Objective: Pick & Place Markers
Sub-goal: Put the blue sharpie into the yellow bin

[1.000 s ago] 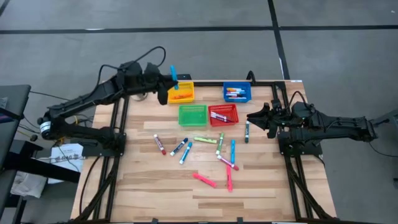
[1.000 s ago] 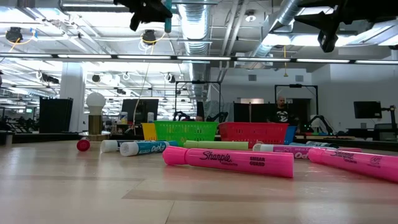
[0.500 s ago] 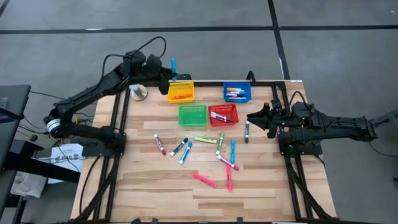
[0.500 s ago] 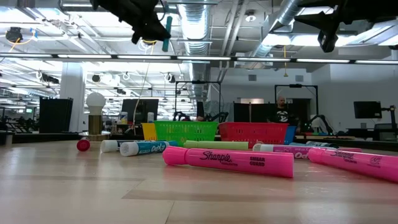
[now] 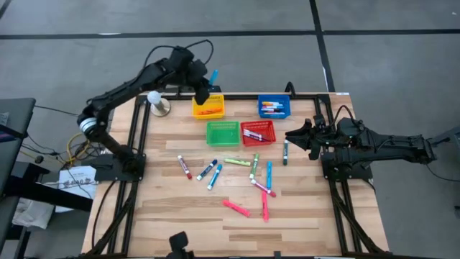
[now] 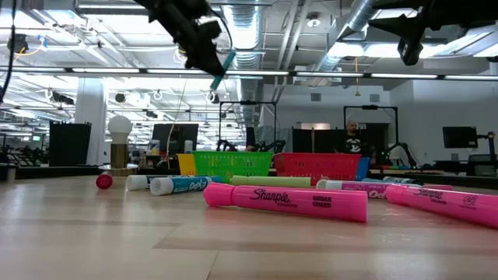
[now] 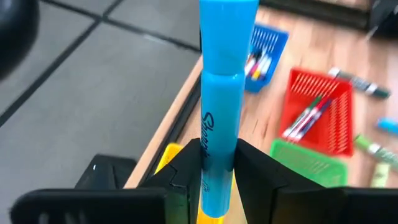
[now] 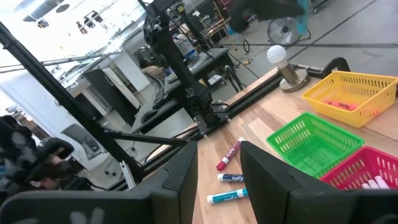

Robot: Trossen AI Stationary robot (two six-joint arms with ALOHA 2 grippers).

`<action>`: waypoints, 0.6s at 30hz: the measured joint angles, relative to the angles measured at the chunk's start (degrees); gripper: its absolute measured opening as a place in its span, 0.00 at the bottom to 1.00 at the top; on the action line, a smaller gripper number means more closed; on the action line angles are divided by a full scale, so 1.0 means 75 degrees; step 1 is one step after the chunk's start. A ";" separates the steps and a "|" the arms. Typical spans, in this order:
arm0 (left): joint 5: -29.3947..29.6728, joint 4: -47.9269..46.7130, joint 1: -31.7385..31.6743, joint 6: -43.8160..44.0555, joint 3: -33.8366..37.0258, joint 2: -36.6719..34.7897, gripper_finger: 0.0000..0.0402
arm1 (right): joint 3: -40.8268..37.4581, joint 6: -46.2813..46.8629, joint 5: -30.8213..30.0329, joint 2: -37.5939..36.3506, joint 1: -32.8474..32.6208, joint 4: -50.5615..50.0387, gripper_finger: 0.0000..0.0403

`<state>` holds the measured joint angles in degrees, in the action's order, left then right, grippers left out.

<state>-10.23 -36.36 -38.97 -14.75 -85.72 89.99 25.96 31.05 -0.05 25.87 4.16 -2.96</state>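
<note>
My left gripper [image 5: 204,91] hangs high over the far edge of the yellow basket [image 5: 209,108], shut on a light blue marker [image 5: 213,75] [image 7: 219,87] [image 6: 224,65]. Beside the yellow basket stand a blue basket [image 5: 274,106], a green one [image 5: 223,132] and a red one [image 5: 259,132]; the blue and red hold markers. Several loose markers [image 5: 253,167] lie flat on the wooden table's middle, pink ones [image 6: 285,201] nearest the front. My right gripper [image 5: 293,134] [image 8: 219,180] waits open at the table's right side, pointing level, touching nothing. My left gripper pinches the blue marker's barrel [image 7: 217,163] near its back end between its two fingers [image 7: 186,177], one on each side. The marker sticks out crosswise to the fingers. It is lifted clear of everything and slants down toward the baskets.
A white bulb on a round stand [image 5: 157,102] sits at the far left corner. Black frame rails [image 5: 338,201] run along the table's left, right and far edges. A dark object [image 5: 178,244] shows at the near edge. A person [image 6: 352,138] stands far behind the table.
My left gripper has swung toward the table's right along the far edge, from left of the yellow basket to over its far edge, and sunk a little. It has turned and tipped, so the blue marker now slants instead of standing upright. The grip has stayed shut.
</note>
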 joint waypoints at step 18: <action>0.1221 -0.0298 -0.0214 -0.1627 -0.0013 0.2384 0.21 | 0.0000 0.0000 0.0000 -0.0002 -0.0003 0.0000 0.28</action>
<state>-1.07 -38.60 -40.58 -26.95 -85.82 107.87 25.96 31.05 -0.05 25.85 4.14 -2.96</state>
